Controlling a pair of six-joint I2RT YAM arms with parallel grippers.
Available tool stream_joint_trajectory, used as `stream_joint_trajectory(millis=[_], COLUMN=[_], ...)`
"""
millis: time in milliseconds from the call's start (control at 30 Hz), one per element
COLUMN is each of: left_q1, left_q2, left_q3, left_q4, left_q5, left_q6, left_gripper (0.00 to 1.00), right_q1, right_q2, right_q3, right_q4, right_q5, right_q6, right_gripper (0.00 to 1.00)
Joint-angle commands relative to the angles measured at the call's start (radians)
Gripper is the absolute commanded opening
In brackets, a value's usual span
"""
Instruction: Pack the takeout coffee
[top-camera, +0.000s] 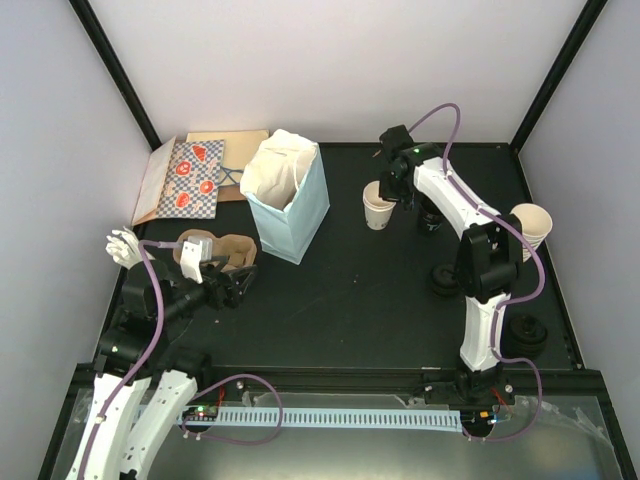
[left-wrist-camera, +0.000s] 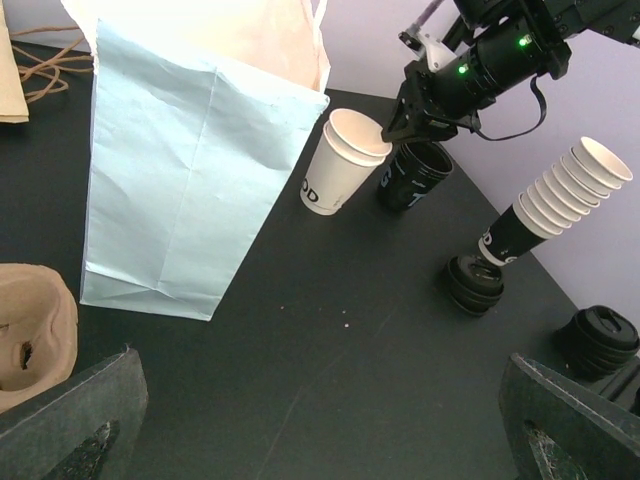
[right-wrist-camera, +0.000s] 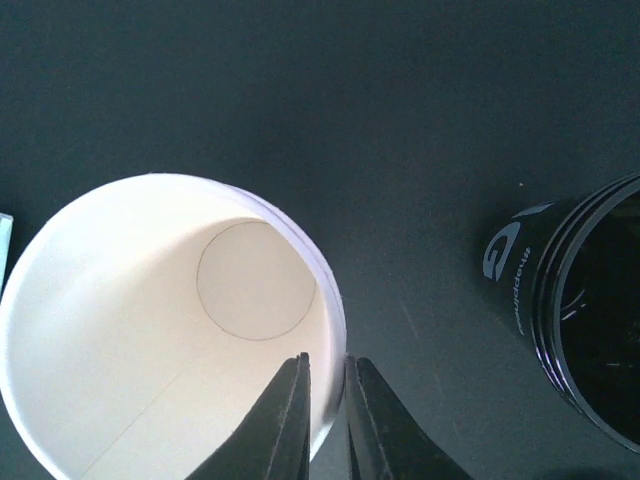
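You have a moulded brown cardboard cup carrier (top-camera: 228, 250) lying at the left of the black table top (top-camera: 380, 300). Behind it, in the far left corner, a flat paper packet printed with red shapes (top-camera: 195, 178) touches a flat brown paper bag (top-camera: 240, 145). A black printed paper cup (left-wrist-camera: 412, 175) stands upright towards the back right.

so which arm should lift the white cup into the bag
Right: its tool pinches the cup rim beside the bag; the left tool hangs open, apart, by the carrier.

Bright even light, soft shadows; white cup (right-wrist-camera: 120, 330) washed out, slightly blurred
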Motion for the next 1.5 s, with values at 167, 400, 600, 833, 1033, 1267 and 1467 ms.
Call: stream_joint_trajectory(millis=[167, 400, 600, 833, 1033, 1267, 1467], left_q1=[0.005, 0.006, 0.005, 0.005, 0.006, 0.005, 0.006], left_q2=[-0.004, -0.003, -0.001, 0.006, 0.013, 0.016, 0.012], left_q3=[0.012, 0.012, 0.019, 0.021, 0.027, 0.030, 0.034], left_q4=[0.014, 0.014, 0.009, 0.009, 0.005, 0.004, -0.001], left_q5=[0.018, 0.022, 0.027, 0.030, 0.031, 0.032, 0.035], left_q6=[0.017, 0.017, 0.021, 0.029, 0.032, 0.034, 0.036], left_gripper=[0.99, 0.99, 0.99, 0.99, 0.99, 0.99, 0.99], right_q1=[-0.005, -0.005, -0.006, -0.006, -0.005, -0.006, -0.005], right_q2=[-0.020, 0.002, 0.016, 0.035, 0.047, 0.035, -0.038], right_q3=[0.039, 0.047, 0.052, 0.058, 0.057, 0.057, 0.042], right_q4=[-0.020, -0.020, -0.014, -0.016, -0.016, -0.020, -0.027], right_q5=[0.014, 0.011, 0.008, 0.036, 0.042, 0.046, 0.035], right_q6=[0.005, -0.008, -0.012, -0.006, -0.005, -0.002, 0.002], right_gripper=[0.04, 0.21, 0.22, 0.22, 0.20, 0.04, 0.01])
